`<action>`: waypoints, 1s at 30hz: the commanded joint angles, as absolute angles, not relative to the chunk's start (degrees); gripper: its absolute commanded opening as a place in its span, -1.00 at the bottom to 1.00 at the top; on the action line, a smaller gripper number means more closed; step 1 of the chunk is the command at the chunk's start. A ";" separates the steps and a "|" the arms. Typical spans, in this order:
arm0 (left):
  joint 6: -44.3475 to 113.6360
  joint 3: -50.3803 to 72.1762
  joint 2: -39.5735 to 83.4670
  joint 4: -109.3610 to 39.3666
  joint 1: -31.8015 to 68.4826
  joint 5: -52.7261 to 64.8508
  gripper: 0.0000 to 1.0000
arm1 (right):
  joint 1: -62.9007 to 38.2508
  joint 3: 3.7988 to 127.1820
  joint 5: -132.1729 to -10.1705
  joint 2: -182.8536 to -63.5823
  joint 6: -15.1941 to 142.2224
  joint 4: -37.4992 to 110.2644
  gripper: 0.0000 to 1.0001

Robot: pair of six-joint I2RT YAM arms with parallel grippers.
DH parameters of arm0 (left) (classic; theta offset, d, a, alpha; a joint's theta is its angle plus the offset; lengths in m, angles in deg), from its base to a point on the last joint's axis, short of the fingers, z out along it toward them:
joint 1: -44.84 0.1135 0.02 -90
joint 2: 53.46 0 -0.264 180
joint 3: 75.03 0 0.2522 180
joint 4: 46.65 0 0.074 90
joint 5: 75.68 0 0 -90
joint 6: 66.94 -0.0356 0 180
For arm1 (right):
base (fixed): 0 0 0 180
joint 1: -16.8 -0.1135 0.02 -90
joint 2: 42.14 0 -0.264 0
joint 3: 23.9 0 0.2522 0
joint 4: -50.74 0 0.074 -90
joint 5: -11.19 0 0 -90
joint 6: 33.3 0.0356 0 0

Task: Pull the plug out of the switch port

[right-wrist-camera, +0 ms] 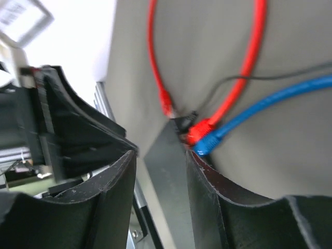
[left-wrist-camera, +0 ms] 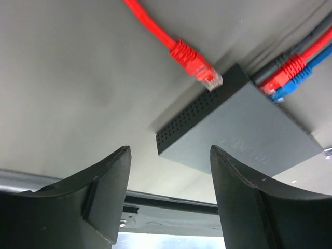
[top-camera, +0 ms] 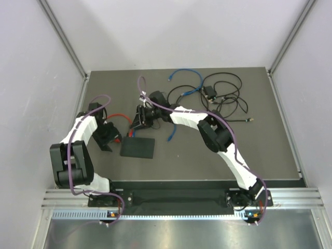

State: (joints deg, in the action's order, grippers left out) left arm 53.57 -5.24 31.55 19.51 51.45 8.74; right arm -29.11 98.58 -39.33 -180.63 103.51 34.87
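Our left gripper (left-wrist-camera: 169,153) stands released. Its two black fingers (left-wrist-camera: 98,202) are wide apart with nothing between them, low over the grey table (left-wrist-camera: 78,78) and just short of the switch (left-wrist-camera: 244,132). Our right gripper (right-wrist-camera: 161,158) has its jaws parted too. A corner of the switch shows through the gap and we see nothing clamped. The blue plug (right-wrist-camera: 207,145) sits just beside one fingertip, and we cannot tell whether they touch.

The switch is a flat, thin, matte-black box with a grid of small vent holes along one short side and faint lettering on its top. In the overhead view it lies flat on the left half of the table, near the front edge. The left gripper is at its left and the right gripper is over its far side. Its sockets face away from the left wrist camera, so we cannot see into them.

At that far edge we count three leads running in side by side: one grey cable (left-wrist-camera: 280,56), one seated red plug (left-wrist-camera: 284,70) and the blue plug. A fourth lead, a loose red plug (left-wrist-camera: 198,63), lies outside the box with its clear tip at the switch's corner. That makes one switch, two red plugs, one blue and one grey.

Farther out, at the table's far right, thin black cables (top-camera: 231,104) tangle around a small black adapter (top-camera: 209,93). One separate blue cable (top-camera: 187,77) loops beside them.
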 commanded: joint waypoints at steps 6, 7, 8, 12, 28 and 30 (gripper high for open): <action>48.47 -7.22 33.90 8.77 53.28 -4.83 0.29 | -29.16 97.26 -35.66 -182.23 105.22 40.23 -0.15; 48.38 -7.13 33.99 8.51 53.19 -4.40 0.29 | -29.16 96.82 -35.40 -182.32 105.39 40.14 -0.16; 48.12 -6.96 34.25 7.98 53.36 -4.05 0.29 | -29.16 96.30 -35.39 -182.32 105.39 40.49 -0.17; 47.50 -6.52 36.89 8.33 53.37 -3.43 0.30 | -28.73 94.10 -35.31 -182.41 105.30 41.28 -0.17; 47.32 -9.50 39.18 6.48 52.49 -7.21 0.09 | -28.29 75.30 -36.62 -178.99 117.07 61.48 -0.26; 47.59 -10.03 39.00 6.39 51.79 -7.03 0.07 | -28.20 72.92 -36.98 -178.46 118.39 64.74 -0.26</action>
State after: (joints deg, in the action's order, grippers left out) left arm 48.25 -8.32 39.42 7.66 52.87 -6.82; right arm -28.32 77.45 -34.91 -180.31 115.09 58.58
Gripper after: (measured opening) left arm 0.538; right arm 0.366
